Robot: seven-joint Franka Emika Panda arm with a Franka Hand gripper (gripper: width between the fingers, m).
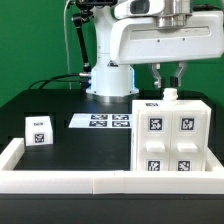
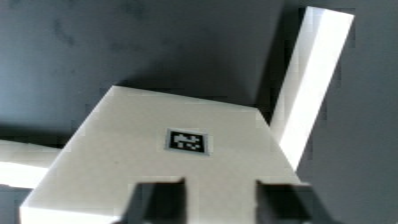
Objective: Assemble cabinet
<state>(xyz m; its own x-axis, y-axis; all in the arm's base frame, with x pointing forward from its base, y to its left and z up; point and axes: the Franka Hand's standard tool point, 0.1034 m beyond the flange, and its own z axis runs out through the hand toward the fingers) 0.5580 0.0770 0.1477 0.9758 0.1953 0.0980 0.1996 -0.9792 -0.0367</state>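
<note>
Exterior view first: we've got a black table [image 1: 40, 100] with the big white arm [image 1: 160, 40] standing behind the cabinet [image 1: 170, 140]. The cabinet sits toward the exterior view's right, four tags on its front face. A low white rail [image 1: 60, 180] runs in front of the cabinet. The marker board [image 1: 105, 121] lies flat to the exterior view's left of the cabinet, and a small white cube [image 1: 38, 129] sits further out that way. The gripper [image 1: 167, 82] hangs just above the cabinet's top. In the wrist view we see its fingers [image 2: 160, 200] spread apart over a tagged white panel.
</note>
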